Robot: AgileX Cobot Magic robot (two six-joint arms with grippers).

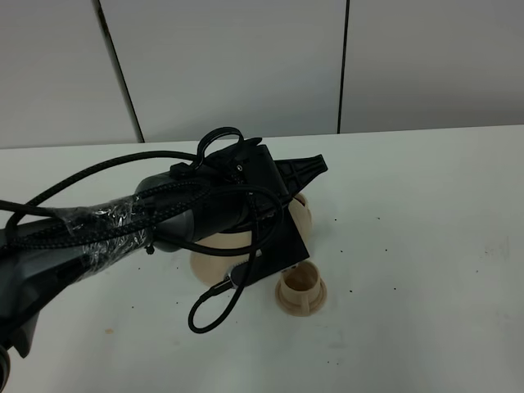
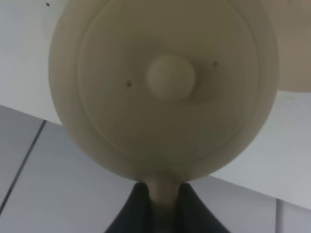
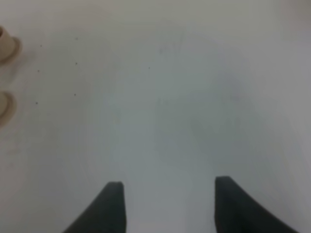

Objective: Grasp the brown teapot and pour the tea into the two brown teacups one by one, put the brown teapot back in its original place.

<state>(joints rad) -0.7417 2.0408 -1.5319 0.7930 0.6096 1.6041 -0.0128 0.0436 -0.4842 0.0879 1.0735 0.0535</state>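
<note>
In the left wrist view my left gripper (image 2: 163, 196) is shut on the loop handle of the brown teapot (image 2: 165, 87). The teapot is tipped so that its lid and knob face the camera. In the high view the left arm reaches across the middle and its gripper (image 1: 307, 168) hides the teapot. A tan rounded edge (image 1: 301, 210) shows below it; I cannot tell whether it is the teapot or the far cup. One teacup (image 1: 303, 291) stands in front, upright. The flat tan plate (image 1: 214, 260) lies partly under the arm. My right gripper (image 3: 167, 194) is open and empty over bare table. Both teacups (image 3: 5, 43) (image 3: 5, 107) show at that view's edge.
The white table (image 1: 426, 246) stretches to the right of the cups, with grey wall panels (image 1: 246, 57) behind it. The left arm's black cables (image 1: 217, 307) loop down over the table beside the near cup. A tan piece (image 2: 296, 53) shows behind the teapot.
</note>
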